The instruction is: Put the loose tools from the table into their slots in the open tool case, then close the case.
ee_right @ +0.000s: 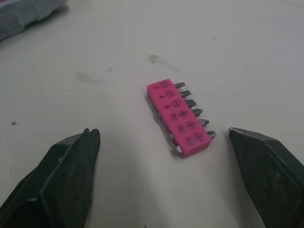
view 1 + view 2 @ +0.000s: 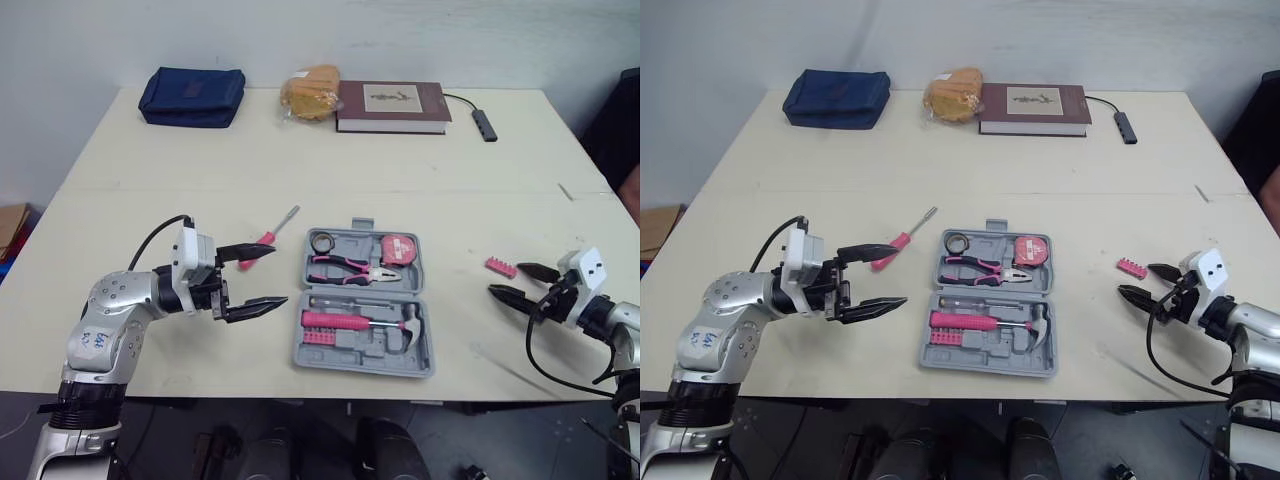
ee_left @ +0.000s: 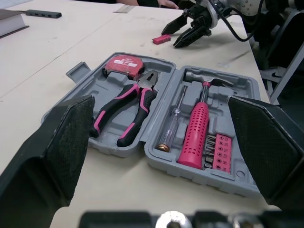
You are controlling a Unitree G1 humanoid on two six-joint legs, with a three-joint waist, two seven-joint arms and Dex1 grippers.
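Head views, both eyes: open grey plastic tool case (image 2: 365, 300) sits at lower centre of frame, both halves flat on the pale tabletop (image 2: 300, 150). Small pink plastic bit holder (image 2: 501, 267) lies at right of frame, well apart from the case. Right gripper (image 2: 505, 280) is just beside the holder, fingers apart, nothing held. Slim red-handled screwdriver (image 2: 270, 235) lies left of the case. Left gripper (image 2: 278, 275) sits just below it in frame, fingers spread wide, empty.

Left wrist view: the case faces the spread fingers. Pink-and-black pliers (image 3: 128, 111), pink tape measure (image 3: 124, 64) and pink-handled hammer (image 3: 197, 128) sit in their slots.

Right wrist view: the bit holder lies flat between the parted fingers, touching neither and askew to their closing line. Steel bit tips stick out along one long edge.

Handling, judged: the holder looks light, rigid and low-lying, so it is likely to skid on the smooth top. Best hold is on the pink block itself, short end to short end, pads off the bit tips. The screwdriver looks stiff, thin and apt to roll; take it at the red handle.
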